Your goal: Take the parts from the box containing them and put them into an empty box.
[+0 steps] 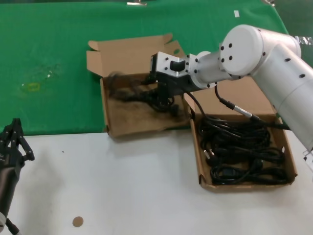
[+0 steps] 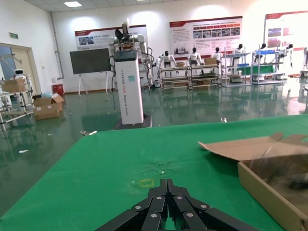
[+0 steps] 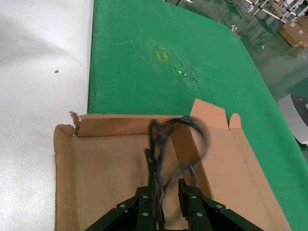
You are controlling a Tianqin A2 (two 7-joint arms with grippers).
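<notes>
My right gripper (image 1: 164, 101) reaches out over the empty box (image 1: 108, 122), the left one with the bowed front wall. Its fingers (image 3: 146, 202) stand apart, and a black cable bundle (image 3: 156, 144) runs between them, blurred and hanging into the box (image 3: 106, 168). From the head view this cable (image 1: 139, 92) dangles over the box floor. The box containing the parts (image 1: 244, 184) lies on the right, holding several coiled black cables (image 1: 242, 149). My left gripper (image 1: 12, 142) is parked at the near left, shut and holding nothing (image 2: 167, 182).
Both boxes straddle the line between the green cloth (image 1: 54, 58) and the white tabletop (image 1: 137, 186). Their open lids (image 1: 129, 51) lie back onto the cloth. A small brown disc (image 1: 78, 221) lies near the front edge. A yellow mark (image 1: 33, 87) is on the cloth.
</notes>
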